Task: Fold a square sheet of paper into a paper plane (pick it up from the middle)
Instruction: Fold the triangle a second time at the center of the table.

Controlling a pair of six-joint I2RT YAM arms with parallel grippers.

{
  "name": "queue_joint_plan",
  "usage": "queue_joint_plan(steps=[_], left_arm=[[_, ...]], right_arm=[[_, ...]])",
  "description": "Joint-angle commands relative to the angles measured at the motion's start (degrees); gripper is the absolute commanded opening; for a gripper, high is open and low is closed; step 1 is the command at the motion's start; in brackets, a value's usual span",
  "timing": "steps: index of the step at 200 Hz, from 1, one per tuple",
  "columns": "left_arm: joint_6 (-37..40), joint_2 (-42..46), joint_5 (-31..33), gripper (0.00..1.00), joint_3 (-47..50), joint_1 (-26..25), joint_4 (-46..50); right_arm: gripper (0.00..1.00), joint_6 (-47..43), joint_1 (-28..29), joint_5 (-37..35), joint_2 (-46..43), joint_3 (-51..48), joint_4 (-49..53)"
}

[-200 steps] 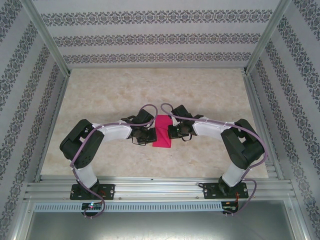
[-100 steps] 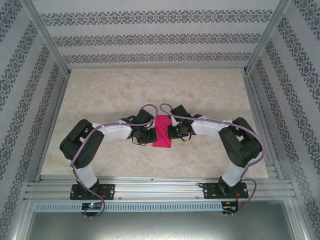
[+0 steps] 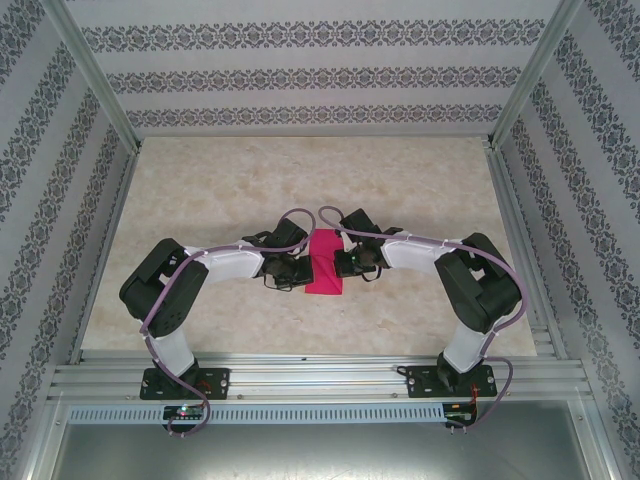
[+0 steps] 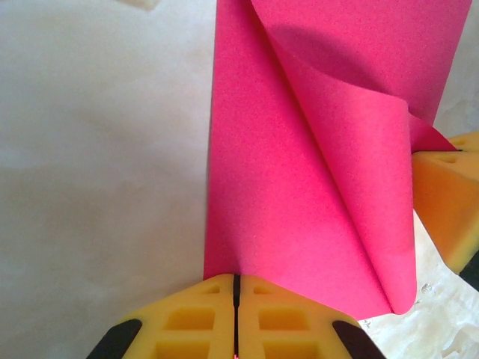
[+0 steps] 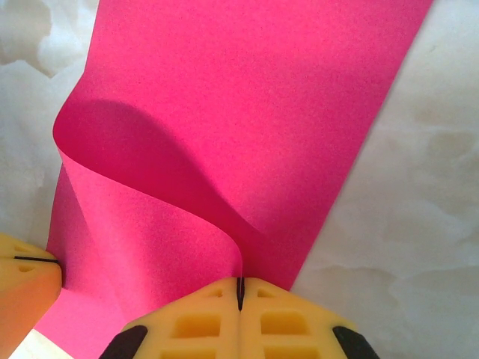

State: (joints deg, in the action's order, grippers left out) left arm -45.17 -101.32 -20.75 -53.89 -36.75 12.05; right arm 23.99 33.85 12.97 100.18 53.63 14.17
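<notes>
My left hand [image 4: 236, 288] and right hand [image 5: 240, 292] each pinch an opposite edge of the square sheet of paper [image 4: 299, 187] curling between them; I judge it thin, floppy, crease-prone, best gripped at edges.

Marbled tabletop [image 3: 300, 180], patterned walls [image 3: 320, 70], aluminium rails [image 3: 320, 380]

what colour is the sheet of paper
The sheet of paper is plain magenta-pink, best seen in the right wrist view.
</notes>
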Motion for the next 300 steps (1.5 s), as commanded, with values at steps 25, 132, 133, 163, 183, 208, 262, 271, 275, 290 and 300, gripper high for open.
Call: queue_joint_plan(steps=[25,132,133,163,183,208,262,271,275,290,300], left_arm=[[1.4,-2.1,3.0,0.08,0.1,-0.5,4.5],[-0.4,8.9,2.8,0.13,2.3,-0.2,-0.9],[-0.6,8.9,2.6,0.12,2.3,-0.2,-1.1],[-7.5,8.4,-2.0,0.07,5.2,1.8,-13.8],[-12.4,6.2,-5.0,0.00,7.0,2.7,-24.1],[-15.9,2.9,-8.0,0.00,7.9,2.7,-32.9],[-17.5,-0.3,-8.6,0.00,8.6,2.7,-36.5],[-17.5,-0.9,-8.6,0.00,8.4,2.7,-36.4],[-17.3,-1.1,-8.6,0.00,8.2,2.7,-36.1],[-17.1,-1.9,-8.5,0.00,7.7,2.8,-35.2],[-17.3,-2.4,-8.4,0.00,7.7,2.7,-35.0]], right_arm=[[0.03,-0.3,-0.8,-0.3,1.3,1.1,1.3],[0.03,0.3,-0.9,-0.1,2.5,-0.1,0.8],[0.03,0.3,-0.9,-0.1,2.6,-0.1,0.7],[0.02,0.5,-0.9,0.1,2.6,-0.3,0.4],[0.02,0.8,-0.9,0.2,3.0,-0.5,0.0],[0.02,0.8,-0.9,0.4,3.4,-0.6,-0.2],[0.03,0.7,-1.0,0.4,3.5,-0.6,-0.2],[0.02,0.8,-1.0,0.3,3.4,-0.6,-0.3],[0.02,0.8,-1.0,0.3,3.4,-0.6,-0.3],[0.02,0.7,-1.0,0.4,3.4,-0.6,-0.2],[0.02,0.7,-1.1,0.3,3.4,-0.6,-0.2]])
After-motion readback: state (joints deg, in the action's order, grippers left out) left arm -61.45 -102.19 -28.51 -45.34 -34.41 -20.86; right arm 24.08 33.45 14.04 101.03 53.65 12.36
